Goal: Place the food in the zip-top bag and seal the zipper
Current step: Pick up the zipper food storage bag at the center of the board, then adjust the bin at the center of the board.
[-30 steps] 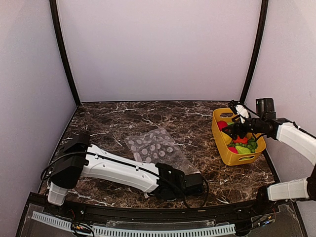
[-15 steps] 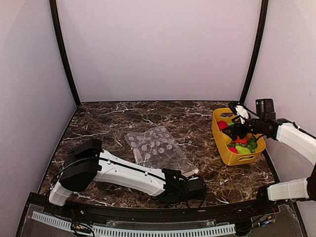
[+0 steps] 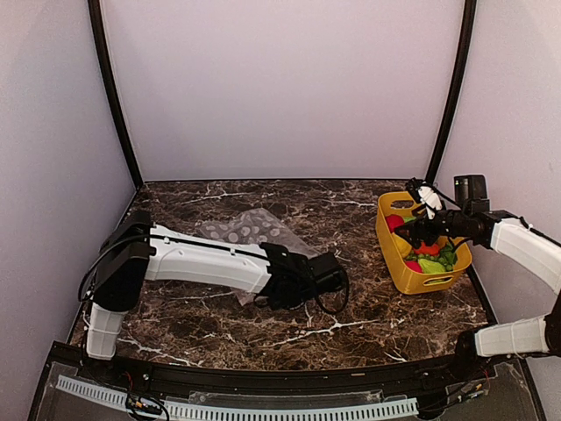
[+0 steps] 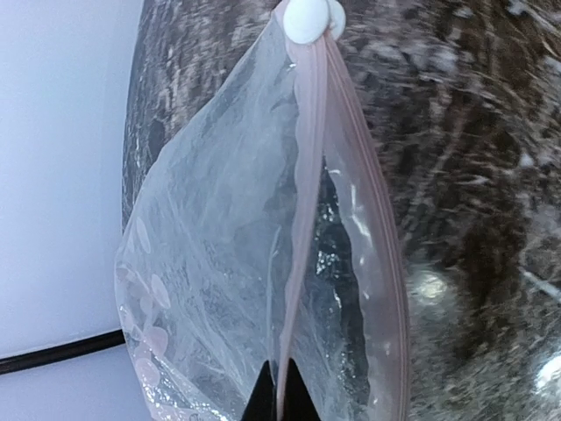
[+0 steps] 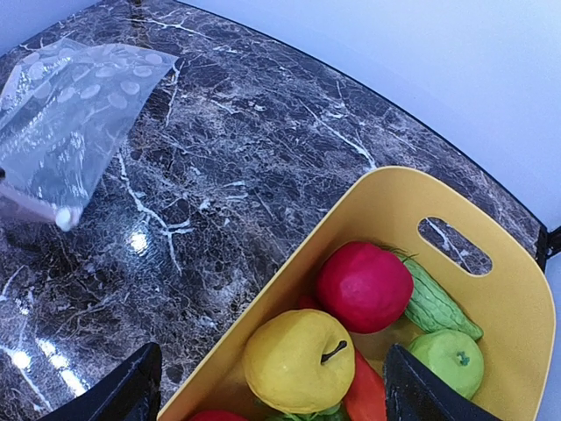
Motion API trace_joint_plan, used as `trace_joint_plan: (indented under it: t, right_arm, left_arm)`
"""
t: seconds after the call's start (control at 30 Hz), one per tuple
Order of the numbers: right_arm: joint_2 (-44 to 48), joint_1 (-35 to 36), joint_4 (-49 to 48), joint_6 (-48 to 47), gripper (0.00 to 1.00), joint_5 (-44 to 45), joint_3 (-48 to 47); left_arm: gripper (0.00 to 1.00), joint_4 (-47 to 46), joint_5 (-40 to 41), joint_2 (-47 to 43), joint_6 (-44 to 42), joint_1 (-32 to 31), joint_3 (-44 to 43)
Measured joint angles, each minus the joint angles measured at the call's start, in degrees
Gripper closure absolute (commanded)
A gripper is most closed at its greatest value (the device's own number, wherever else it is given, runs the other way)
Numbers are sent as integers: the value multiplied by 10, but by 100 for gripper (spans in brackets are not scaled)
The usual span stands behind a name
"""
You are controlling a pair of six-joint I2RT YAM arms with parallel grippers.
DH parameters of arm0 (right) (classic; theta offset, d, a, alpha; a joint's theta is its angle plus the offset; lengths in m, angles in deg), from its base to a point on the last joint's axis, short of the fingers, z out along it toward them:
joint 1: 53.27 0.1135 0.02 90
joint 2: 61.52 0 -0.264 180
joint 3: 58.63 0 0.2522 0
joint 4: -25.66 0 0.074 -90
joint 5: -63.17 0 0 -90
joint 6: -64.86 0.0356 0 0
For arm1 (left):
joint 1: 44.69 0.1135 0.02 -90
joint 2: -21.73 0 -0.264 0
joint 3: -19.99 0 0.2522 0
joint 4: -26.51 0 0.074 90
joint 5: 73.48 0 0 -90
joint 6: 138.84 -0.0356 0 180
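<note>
Your left pincer [image 4: 279, 399] is clenched on one lip of the zipper [image 4: 302, 175]. It holds the mouth end of the zip-top bag [image 4: 219, 263] up over the middle of the bench [image 5: 263, 132]. In the top view the bag trails toward 10 o'clock from that pincer. The slider [image 4: 307, 17] sits at the far end, the mouth gapes a little, and the other lip sags free. Nothing shows inside the bag.

Your right pincer [image 5: 272, 393] is released, jaws wide, hovering over the yellow basket [image 5: 394, 197] at the bench's 3 o'clock side. All the food in view is in there, with the red ball [image 5: 364, 285] and lemon [image 5: 298, 360] on top.

The step looks like the first pick. Go for the red ball or the lemon, since they sit highest. Come straight down and close across the widest part. Round hard plastic will likely squirt out if you pinch it off-centre. Turn the left hold so the mouth faces 3 o'clock and opens wider. A one-lip grip on floppy film may let the mouth fold shut.
</note>
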Motion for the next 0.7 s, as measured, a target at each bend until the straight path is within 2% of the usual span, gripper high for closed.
trace_joint_plan:
  t: [0.17,0.5,0.7]
  right_arm:
    - [-10,0,7,4,16,8,-24]
    - [-136,21,87,7,19,21,-185]
    - [-213,54,136,6,26,61,-236]
  left_arm:
    - [99,-2,-40,-88,9,64,5]
    - [99,-30,-96,-204,34,158,9]
    - [99,-108,-147,-303,64,207,101]
